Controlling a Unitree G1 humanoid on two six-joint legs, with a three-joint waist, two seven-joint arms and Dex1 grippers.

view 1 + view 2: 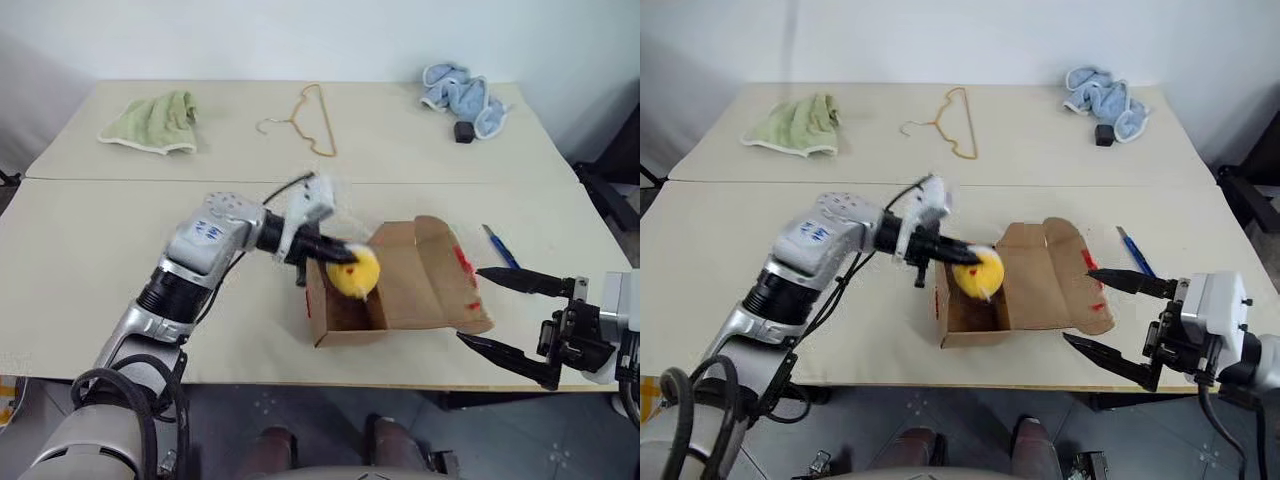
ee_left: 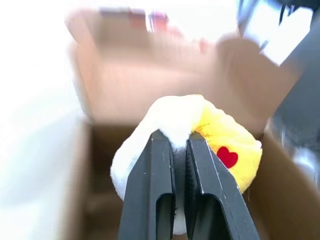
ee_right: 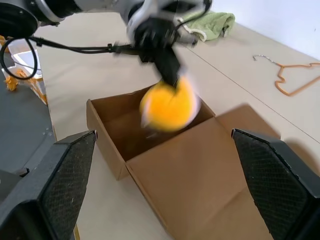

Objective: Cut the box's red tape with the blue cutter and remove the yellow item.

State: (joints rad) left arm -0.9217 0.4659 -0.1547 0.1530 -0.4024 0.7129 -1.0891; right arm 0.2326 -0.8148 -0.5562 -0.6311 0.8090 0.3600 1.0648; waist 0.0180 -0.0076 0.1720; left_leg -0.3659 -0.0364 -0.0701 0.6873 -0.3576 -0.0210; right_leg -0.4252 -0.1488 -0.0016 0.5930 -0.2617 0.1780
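The brown box (image 1: 415, 285) lies open near the table's front edge, its flaps spread to the right. Scraps of the red tape (image 1: 464, 264) show on the right flap. My left gripper (image 1: 338, 250) reaches in from the left and is shut on the white end of the yellow item (image 1: 355, 273), which hangs at the box's mouth. A red heart (image 2: 227, 157) marks the yellow item's side. The blue cutter (image 1: 499, 246) lies on the table just right of the box. My right gripper (image 1: 471, 305) is open and holds nothing, level beside the right flap.
A pale green cloth (image 1: 150, 122) lies at the back left, a gold wire hanger (image 1: 312, 118) at the back middle, and a blue cloth (image 1: 462, 92) with a small black object (image 1: 464, 131) at the back right. The table's front edge (image 1: 300, 378) runs just below the box.
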